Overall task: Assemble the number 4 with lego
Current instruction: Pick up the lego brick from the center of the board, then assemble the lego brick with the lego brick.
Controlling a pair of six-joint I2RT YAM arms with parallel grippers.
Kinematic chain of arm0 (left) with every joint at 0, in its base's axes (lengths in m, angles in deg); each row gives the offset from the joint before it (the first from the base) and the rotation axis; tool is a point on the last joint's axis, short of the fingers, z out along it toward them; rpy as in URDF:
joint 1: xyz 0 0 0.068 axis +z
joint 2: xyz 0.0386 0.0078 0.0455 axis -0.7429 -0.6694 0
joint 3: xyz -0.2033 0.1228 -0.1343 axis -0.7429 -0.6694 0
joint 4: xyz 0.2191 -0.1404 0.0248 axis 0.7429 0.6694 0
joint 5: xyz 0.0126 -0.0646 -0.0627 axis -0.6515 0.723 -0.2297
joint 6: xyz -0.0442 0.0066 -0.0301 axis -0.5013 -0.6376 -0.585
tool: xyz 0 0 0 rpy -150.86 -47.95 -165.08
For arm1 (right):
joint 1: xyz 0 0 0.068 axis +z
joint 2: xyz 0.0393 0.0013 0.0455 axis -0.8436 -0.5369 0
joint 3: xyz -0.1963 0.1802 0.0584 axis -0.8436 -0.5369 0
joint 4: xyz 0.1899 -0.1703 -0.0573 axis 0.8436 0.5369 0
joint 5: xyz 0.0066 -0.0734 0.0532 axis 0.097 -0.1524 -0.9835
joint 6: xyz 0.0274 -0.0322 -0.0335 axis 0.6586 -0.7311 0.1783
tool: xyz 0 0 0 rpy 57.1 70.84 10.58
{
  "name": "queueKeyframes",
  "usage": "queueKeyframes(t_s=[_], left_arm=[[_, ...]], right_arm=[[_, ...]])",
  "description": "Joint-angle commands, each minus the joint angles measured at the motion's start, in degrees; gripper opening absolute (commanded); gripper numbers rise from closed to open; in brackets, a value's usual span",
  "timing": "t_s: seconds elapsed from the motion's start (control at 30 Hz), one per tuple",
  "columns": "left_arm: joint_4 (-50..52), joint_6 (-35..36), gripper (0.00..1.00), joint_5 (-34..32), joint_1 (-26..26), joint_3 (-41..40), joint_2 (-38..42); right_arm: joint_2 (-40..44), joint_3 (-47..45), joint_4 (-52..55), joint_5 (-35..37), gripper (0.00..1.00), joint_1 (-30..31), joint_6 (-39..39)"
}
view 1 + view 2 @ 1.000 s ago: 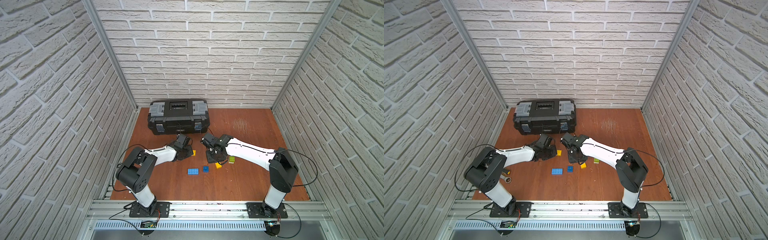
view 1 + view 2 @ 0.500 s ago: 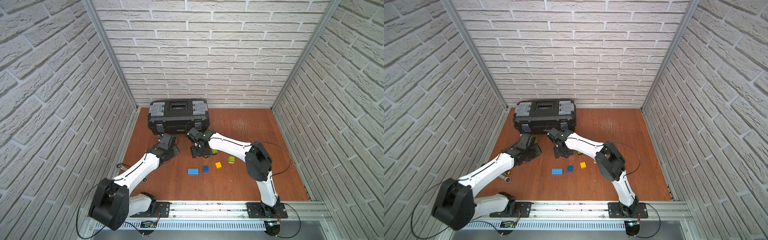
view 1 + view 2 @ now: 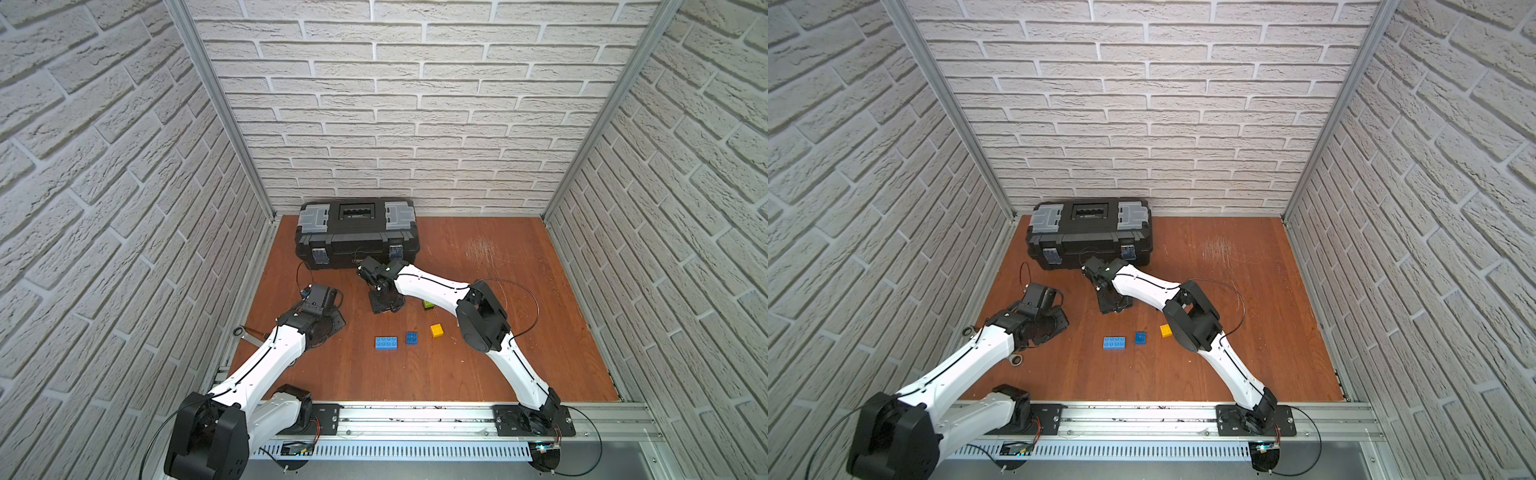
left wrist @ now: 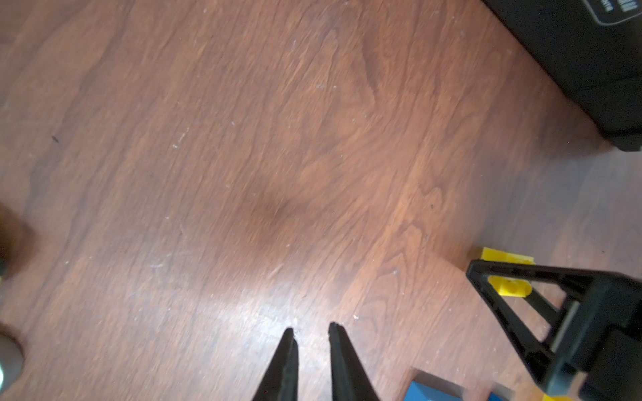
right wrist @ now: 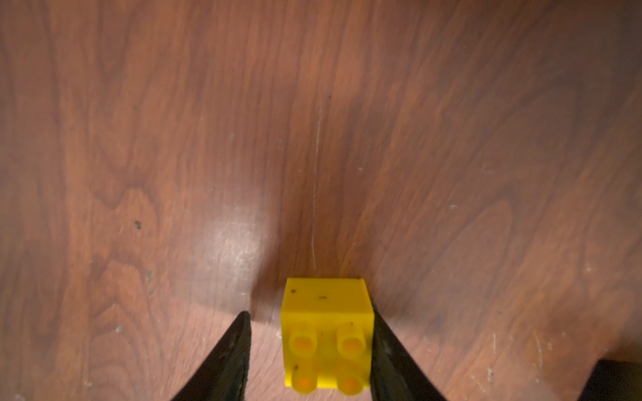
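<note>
My right gripper [image 5: 309,309] straddles a yellow lego brick [image 5: 326,312] standing upright on the wooden floor. One finger touches the brick, the other stands a gap away, so the jaws are open. In both top views that gripper [image 3: 384,301] [image 3: 1113,301] hides this brick. My left gripper [image 4: 311,327] hovers over bare floor, its jaws slightly apart and empty; it is left of the bricks [image 3: 322,322]. A long blue brick [image 3: 386,343], a small blue brick [image 3: 411,337], a second yellow brick [image 3: 436,330] and a green brick [image 3: 427,305] lie apart. No number 4 shows.
A black toolbox [image 3: 357,237] [image 3: 1088,232] stands at the back, just behind my right gripper. A metal wrench [image 3: 1013,359] lies by the left wall under my left arm. Brick walls enclose the floor on three sides.
My left arm pulled away to the left and its jaws parted a little. My right gripper moved left to the yellow brick where the left gripper had been, and now has it between its fingers.
</note>
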Motion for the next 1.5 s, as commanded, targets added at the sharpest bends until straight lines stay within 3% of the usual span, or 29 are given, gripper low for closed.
queueKeyframes(t_s=[0.0,0.27,0.4,0.5,0.6,0.83,0.93,1.1,1.33,1.47], left_arm=[[-0.8,0.9,0.21,1.3,0.4,-0.5,-0.6],[-1.1,1.6,0.21,1.7,0.5,-0.9,-1.1],[-1.5,2.4,0.22,2.0,0.5,-0.3,-1.9],[-1.8,3.6,0.22,2.7,0.5,0.7,-3.1],[-2.1,4.2,0.22,3.6,0.4,1.8,-4.2],[-4.0,4.2,0.23,5.6,0.2,2.2,-4.2],[-4.8,4.0,0.22,6.1,0.1,2.4,-5.3],[-6.0,3.3,0.20,6.4,-1.2,2.5,-7.4],[-7.3,1.2,0.17,5.6,-6.3,1.9,-9.4],[-12.3,2.3,0.13,10.8,-8.4,0.7,-9.9]], right_arm=[[-1.0,2.4,3.3,3.0,0.49,0.3,-0.7],[-1.7,4.2,5.7,5.0,0.26,0.3,-2.6],[1.7,2.2,5.0,5.5,0.11,0.5,-3.9],[6.5,-1.0,3.4,5.9,0.06,1.1,-4.8],[14.2,-7.9,1.1,6.9,0.03,1.9,-5.2],[38.9,-35.1,-5.4,9.4,0.02,2.2,-4.3],[45.4,-43.5,-5.7,10.4,0.02,2.2,-3.5],[47.2,-50.6,-6.3,9.5,0.02,1.8,-3.2],[43.8,-52.4,-10.3,7.1,0.02,-0.3,-4.3],[42.2,-52.0,-11.0,6.3,0.02,-1.8,-5.5]])
